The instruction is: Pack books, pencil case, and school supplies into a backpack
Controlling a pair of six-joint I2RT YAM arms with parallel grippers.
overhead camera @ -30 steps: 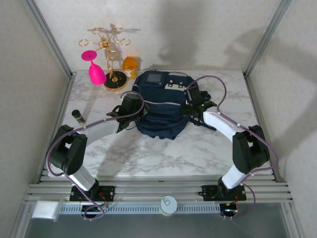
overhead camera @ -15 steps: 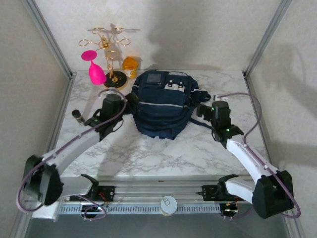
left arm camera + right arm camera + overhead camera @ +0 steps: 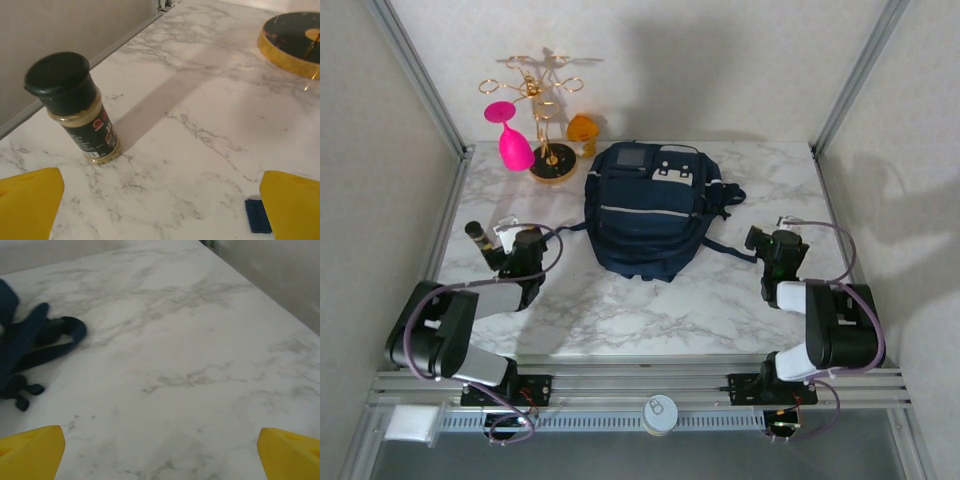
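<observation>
The navy-blue backpack [image 3: 645,210] lies flat in the middle of the marble table, front pockets up. Its dark straps [image 3: 40,340] trail onto the table at the left of the right wrist view. My left gripper [image 3: 508,243] sits low at the near left, apart from the backpack and open, yellow fingertips [image 3: 27,205] wide with bare marble between them. My right gripper [image 3: 775,238] sits low at the near right, also open [image 3: 160,455] over bare marble, just clear of the straps. The books, pencil case and school supplies are out of view.
A short spice jar with a black cap [image 3: 75,105] stands just ahead-left of my left gripper, near the table's left edge. A gold glass rack [image 3: 545,110] on a gold-rimmed dark base [image 3: 295,42] holds a pink glass [image 3: 513,140]; an orange glass [image 3: 582,128] stands beside it.
Both arms have drawn back from the backpack's sides toward the near edge and folded low. Both grippers went from nearly shut to wide open. The backpack stays put.
</observation>
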